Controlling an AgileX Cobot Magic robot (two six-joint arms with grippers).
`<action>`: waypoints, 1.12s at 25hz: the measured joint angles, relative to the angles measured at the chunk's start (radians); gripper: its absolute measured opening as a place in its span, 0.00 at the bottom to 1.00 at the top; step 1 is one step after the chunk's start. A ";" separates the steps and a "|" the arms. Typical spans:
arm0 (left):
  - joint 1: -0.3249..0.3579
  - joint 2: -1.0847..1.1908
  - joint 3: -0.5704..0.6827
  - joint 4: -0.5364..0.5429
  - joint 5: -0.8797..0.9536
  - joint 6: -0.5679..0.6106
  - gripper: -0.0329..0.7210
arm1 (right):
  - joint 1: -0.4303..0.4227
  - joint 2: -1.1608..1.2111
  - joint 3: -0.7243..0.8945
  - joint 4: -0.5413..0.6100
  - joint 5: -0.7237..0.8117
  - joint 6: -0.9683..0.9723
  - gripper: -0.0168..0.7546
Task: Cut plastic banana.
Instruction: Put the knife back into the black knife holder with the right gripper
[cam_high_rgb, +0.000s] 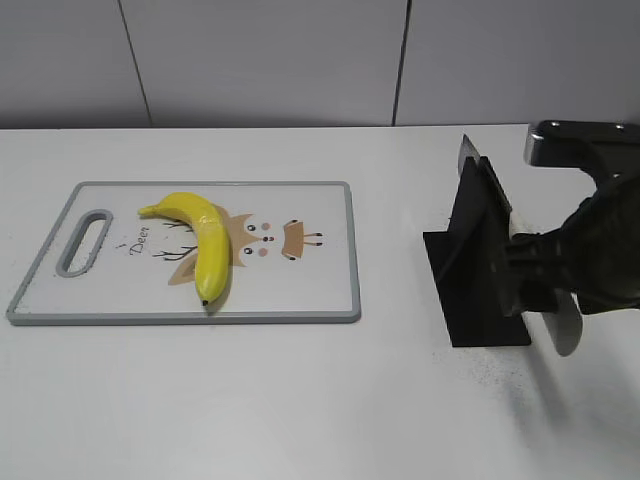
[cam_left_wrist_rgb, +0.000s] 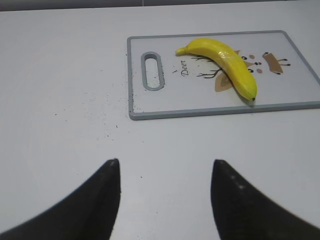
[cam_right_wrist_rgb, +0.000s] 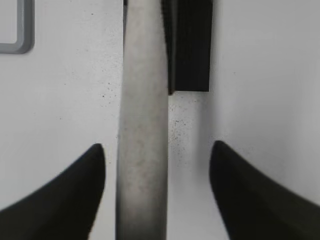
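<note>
The plastic banana (cam_high_rgb: 205, 245) is glossy yellow and lies on a white cutting board (cam_high_rgb: 300, 300) with a grey rim and a deer print. It also shows in the left wrist view (cam_left_wrist_rgb: 227, 62), on the board (cam_left_wrist_rgb: 200, 114). A knife with a pale grey handle (cam_right_wrist_rgb: 142, 150) stands in a black holder (cam_high_rgb: 480, 270) at the right. My right gripper (cam_right_wrist_rgb: 157, 147) is open, its fingers either side of the handle, apart from it. My left gripper (cam_left_wrist_rgb: 165, 162) is open and empty over bare table, short of the board's handle end.
The board's slot handle (cam_high_rgb: 85, 240) points left. The knife handle's end (cam_high_rgb: 565, 325) sticks out at the front of the holder, the blade tip (cam_high_rgb: 467, 150) at its back. The board's corner (cam_right_wrist_rgb: 20, 30) shows in the right wrist view. A grey wall runs behind the white table.
</note>
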 joint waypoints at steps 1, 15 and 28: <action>0.000 0.000 0.000 0.000 0.000 0.000 0.79 | 0.000 0.000 -0.002 0.001 0.000 -0.003 0.79; 0.000 0.000 0.000 0.000 -0.001 0.000 0.79 | 0.000 -0.217 -0.219 0.017 0.170 -0.269 0.84; 0.000 0.000 0.000 0.000 -0.001 0.000 0.79 | 0.000 -0.639 -0.157 0.158 0.372 -0.594 0.81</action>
